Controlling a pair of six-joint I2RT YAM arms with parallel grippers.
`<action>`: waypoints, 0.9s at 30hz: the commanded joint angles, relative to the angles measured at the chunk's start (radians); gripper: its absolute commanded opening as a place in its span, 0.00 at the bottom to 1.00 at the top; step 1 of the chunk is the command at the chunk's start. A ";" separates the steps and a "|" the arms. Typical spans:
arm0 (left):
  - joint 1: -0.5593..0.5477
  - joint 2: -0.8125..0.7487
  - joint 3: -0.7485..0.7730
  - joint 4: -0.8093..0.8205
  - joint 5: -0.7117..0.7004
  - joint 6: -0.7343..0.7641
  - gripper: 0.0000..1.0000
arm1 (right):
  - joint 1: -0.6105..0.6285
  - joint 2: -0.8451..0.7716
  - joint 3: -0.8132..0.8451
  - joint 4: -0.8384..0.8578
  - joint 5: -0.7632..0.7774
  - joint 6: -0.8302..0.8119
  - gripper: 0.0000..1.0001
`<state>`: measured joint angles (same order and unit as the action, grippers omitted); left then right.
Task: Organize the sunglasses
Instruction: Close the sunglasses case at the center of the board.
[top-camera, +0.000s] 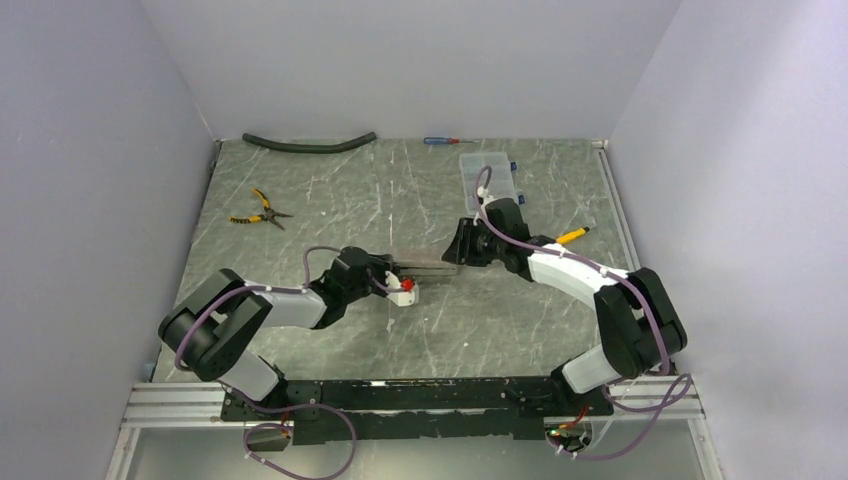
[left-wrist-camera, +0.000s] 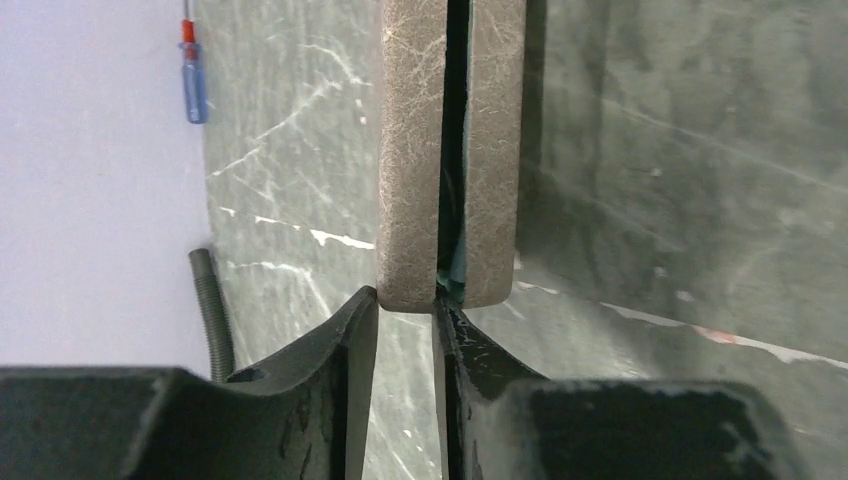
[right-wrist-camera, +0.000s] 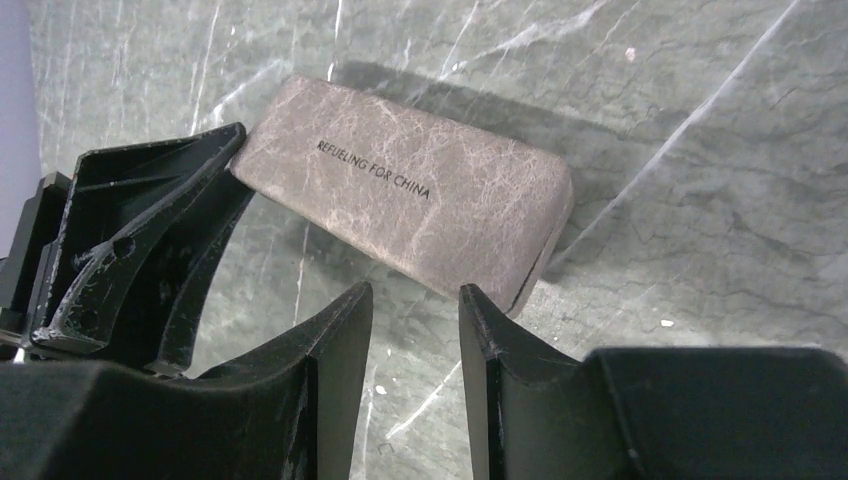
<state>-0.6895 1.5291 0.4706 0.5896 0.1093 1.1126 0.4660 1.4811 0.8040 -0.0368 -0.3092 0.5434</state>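
The sunglasses are hidden in every view. The brown case (top-camera: 428, 268) lies mid-table between both arms, nearly closed, with a thin slit showing teal lining (left-wrist-camera: 455, 265). My left gripper (top-camera: 398, 276) is at its left end. In the left wrist view (left-wrist-camera: 405, 300) one fingertip lies outside one half of the case (left-wrist-camera: 410, 150) and the other sits in the slit, pinching that half. My right gripper (top-camera: 458, 250) is at the case's right end. It is open and empty in the right wrist view (right-wrist-camera: 415, 292), with the case (right-wrist-camera: 410, 195) just past its tips.
Yellow-handled pliers (top-camera: 258, 210) lie at the left. A black hose (top-camera: 310, 142) and a blue screwdriver (top-camera: 445, 141) lie along the back wall. A clear plastic box (top-camera: 487, 175) and a yellow-tipped tool (top-camera: 570, 236) sit behind the right arm.
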 joint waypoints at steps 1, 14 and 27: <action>-0.021 -0.011 -0.028 -0.107 0.026 -0.007 0.35 | 0.014 0.022 -0.008 0.060 -0.016 0.017 0.41; -0.022 -0.205 -0.012 -0.429 0.176 -0.100 0.60 | 0.025 0.050 -0.018 0.041 -0.004 -0.003 0.41; 0.175 -0.334 0.113 -0.654 0.201 -0.677 0.91 | 0.020 -0.046 0.148 -0.110 -0.093 -0.658 1.00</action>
<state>-0.5777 1.2480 0.5331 -0.0032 0.2752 0.6899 0.4862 1.4670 0.8589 -0.1474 -0.3363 0.2058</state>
